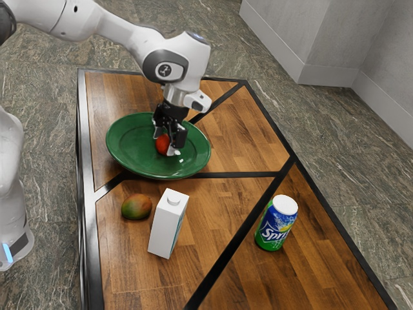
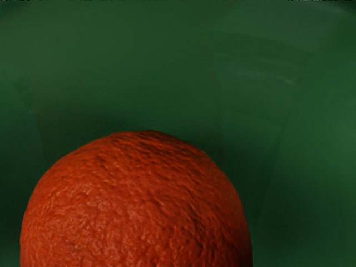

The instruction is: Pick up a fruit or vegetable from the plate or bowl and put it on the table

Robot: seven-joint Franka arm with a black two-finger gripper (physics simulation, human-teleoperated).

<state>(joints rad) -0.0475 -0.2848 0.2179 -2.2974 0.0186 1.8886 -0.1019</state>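
My gripper (image 1: 166,142) is low over the green plate (image 1: 122,148) in the exterior view, its fingers spread apart and open. Between them is a red-orange fruit (image 1: 162,145) with a rough peel, resting on the plate; one fingertip comes down beside it at the exterior view's right, the other stands behind it. The arm's hand partly hides the fruit's top. From the wrist view, the same fruit (image 2: 136,206) looks large and close under my hand, off to one side of centre, against the green plate surface (image 2: 139,72).
On the wooden table (image 1: 219,258), a mango (image 1: 137,206) lies just off the plate's near rim. Beside it stands a white carton (image 1: 168,226). A Sprite can (image 1: 275,226) stands farther toward the exterior view's right.
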